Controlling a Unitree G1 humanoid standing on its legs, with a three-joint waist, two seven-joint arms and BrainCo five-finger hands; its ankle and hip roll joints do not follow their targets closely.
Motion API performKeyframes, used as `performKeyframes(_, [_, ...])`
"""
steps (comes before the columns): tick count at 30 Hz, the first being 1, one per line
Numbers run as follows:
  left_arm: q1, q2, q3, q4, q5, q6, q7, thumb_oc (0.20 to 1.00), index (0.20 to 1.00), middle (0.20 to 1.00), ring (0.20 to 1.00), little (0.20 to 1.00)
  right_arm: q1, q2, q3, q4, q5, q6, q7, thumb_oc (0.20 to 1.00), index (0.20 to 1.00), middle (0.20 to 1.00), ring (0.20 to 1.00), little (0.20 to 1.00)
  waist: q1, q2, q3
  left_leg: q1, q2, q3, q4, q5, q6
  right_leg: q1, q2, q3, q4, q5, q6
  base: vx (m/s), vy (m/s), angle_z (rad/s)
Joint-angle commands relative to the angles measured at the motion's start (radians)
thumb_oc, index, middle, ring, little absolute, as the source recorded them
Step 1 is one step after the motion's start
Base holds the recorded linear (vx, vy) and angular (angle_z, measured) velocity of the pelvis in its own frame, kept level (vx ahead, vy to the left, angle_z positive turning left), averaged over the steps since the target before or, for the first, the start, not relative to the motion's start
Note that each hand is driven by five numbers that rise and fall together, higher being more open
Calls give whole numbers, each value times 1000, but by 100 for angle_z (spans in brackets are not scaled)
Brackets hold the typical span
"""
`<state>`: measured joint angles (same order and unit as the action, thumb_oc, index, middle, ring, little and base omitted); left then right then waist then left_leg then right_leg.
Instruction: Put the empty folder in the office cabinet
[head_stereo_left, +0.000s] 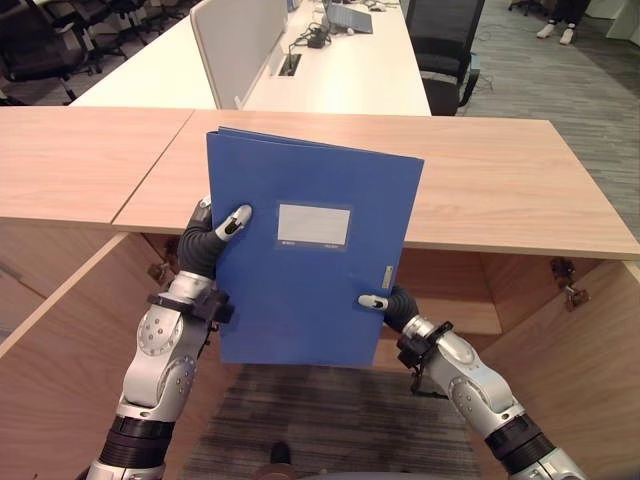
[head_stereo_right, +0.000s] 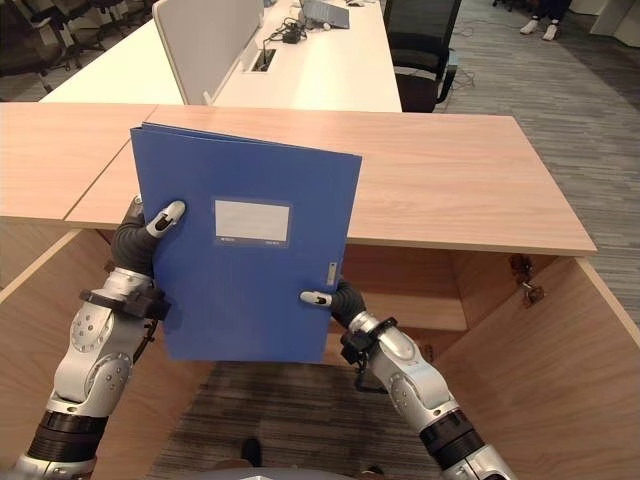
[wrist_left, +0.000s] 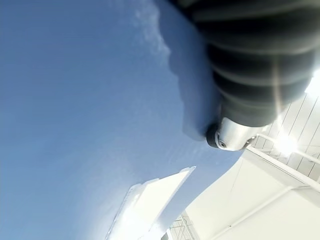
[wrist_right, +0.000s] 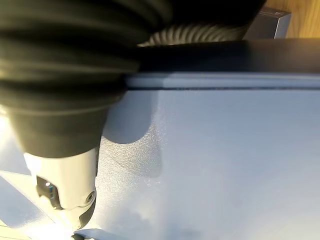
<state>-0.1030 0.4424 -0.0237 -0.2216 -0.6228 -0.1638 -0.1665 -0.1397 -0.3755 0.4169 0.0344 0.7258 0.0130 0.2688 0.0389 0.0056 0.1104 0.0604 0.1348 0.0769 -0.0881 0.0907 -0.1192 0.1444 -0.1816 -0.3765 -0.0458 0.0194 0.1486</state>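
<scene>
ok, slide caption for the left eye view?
The left hand grips a blue folder upright before the open wooden cabinet.

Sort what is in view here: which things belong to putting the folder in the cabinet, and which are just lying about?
Job:
blue folder, held upright
left hand, pinching a side edge, and right hand, open at the other
open wooden cabinet below and behind it

Lying about:
white desk with divider panel
black chair

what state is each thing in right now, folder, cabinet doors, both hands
blue folder: closed, upright, held off the cabinet top
left hand: shut on the folder's edge
right hand: open at the folder's other edge
cabinet doors: swung open below the wooden top
</scene>
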Motion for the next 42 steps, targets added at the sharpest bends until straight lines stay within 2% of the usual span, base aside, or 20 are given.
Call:
performKeyframes(1, [-52, 36, -22, -27, -17, -36, -49, 200, 200, 200, 200, 200, -68, 71, 53, -85, -6, -27, 61, 1000, 1000, 1000, 1000, 1000, -10, -29, -31, 9, -20, -19, 7, -73, 24, -69, -11, 95, 70, -46, 18, 0, 0, 0])
performKeyframes(24, [-64, 92, 30, -35, 1, -46, -62, 200, 200, 200, 200, 200, -41, 56, 45, -56, -42, -15, 86, 1000, 1000, 1000, 1000, 1000, -11, -25, -33, 10, -23, -17, 6, -74, 24, -66, -10, 93, 67, -43, 21, 0, 0, 0])
performKeyframes(42, [-72, 119, 78, -22, -4, -61, -44, 200, 200, 200, 200, 200, -32, 56, 22, -61, -10, -22, 83, 1000, 1000, 1000, 1000, 1000, -10, -26, -33, 9, -22, -20, 6, -74, 24, -69, -9, 93, 70, -46, 20, 0, 0, 0])
